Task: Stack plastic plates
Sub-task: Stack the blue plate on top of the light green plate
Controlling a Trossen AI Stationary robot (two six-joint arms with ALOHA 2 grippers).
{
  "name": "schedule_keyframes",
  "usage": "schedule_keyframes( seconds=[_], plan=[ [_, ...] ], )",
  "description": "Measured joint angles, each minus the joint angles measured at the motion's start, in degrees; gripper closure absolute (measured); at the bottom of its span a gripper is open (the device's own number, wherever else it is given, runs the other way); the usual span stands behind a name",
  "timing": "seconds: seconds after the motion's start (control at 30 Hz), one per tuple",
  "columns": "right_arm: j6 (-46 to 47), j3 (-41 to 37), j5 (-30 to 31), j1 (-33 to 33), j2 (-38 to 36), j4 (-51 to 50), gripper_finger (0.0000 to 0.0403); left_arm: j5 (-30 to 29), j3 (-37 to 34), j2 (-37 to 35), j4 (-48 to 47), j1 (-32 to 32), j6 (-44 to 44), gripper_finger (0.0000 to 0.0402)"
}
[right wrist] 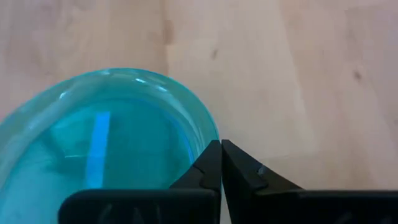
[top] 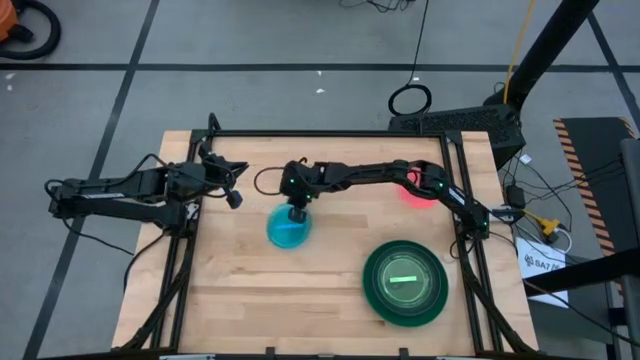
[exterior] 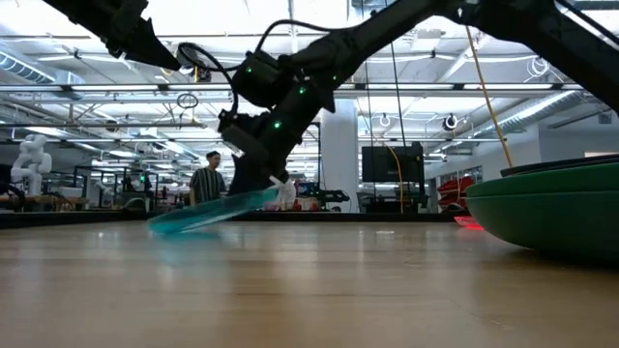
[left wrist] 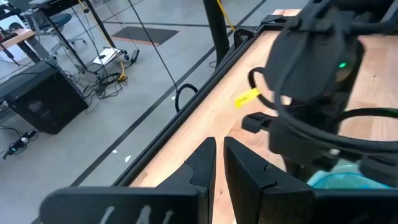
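Observation:
My right gripper (right wrist: 220,149) reaches over the table's middle (top: 297,208) and is shut on a small translucent blue plate (right wrist: 106,143), which also shows in the high view (top: 288,232) and low view (exterior: 208,211). A stack sits at the near right: a large green plate (top: 372,285) bearing darker plates and a small lime green strip (top: 405,280). A pink plate (top: 418,193) lies partly under the right arm near the far right. My left gripper (left wrist: 219,149) hovers shut near the table's left edge (top: 235,198), touching nothing. My right gripper pinches the blue plate's rim (right wrist: 208,140) on its far side between the two fingers, coming from above and pointing down. The plate is tilted, with the held rim (exterior: 271,196) raised and the opposite rim (exterior: 160,227) low; whether that rim touches the table I cannot tell.
The bare wooden table (top: 250,300) stretches between the blue plate and the green stack (exterior: 551,208). A black frame (top: 330,133) runs along the table's far edge and sides. A person (exterior: 205,182) stands far off in the room behind.

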Motion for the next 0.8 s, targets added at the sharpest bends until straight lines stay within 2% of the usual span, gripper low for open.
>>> schedule_keyframes(
  seconds=[0.13,0.33,0.5,0.63,0.8],
  plan=[
    [0.47,0.0,0.71,1.75,-0.85,-2.66,0.0402,0.01,0.01,-0.02,-0.03,0.0,-0.08,0.0362],
    [3.16,-0.09,8.77,6.59,-2.26,-6.97,0.0403,0.0,-0.01,-0.01,-1.7,0.0,-1.09,0.0362],
    [4.05,-1.28,9.22,9.4,-6.27,-8.84,0.0403,0.03,0.0,-0.02,-2.44,-0.06,-2.19,0.0362],
    [5.48,-6.22,9.57,11.1,-11.76,-7.93,0.0403,0.25,0.0,-0.02,-2.69,-0.32,-2.73,0.0362],
    [8.92,-17.15,15.13,13.37,-20.33,-2.12,0.0403,0.47,-0.01,0.0,-2.54,-0.63,-2.89,0.0362]
  ],
)
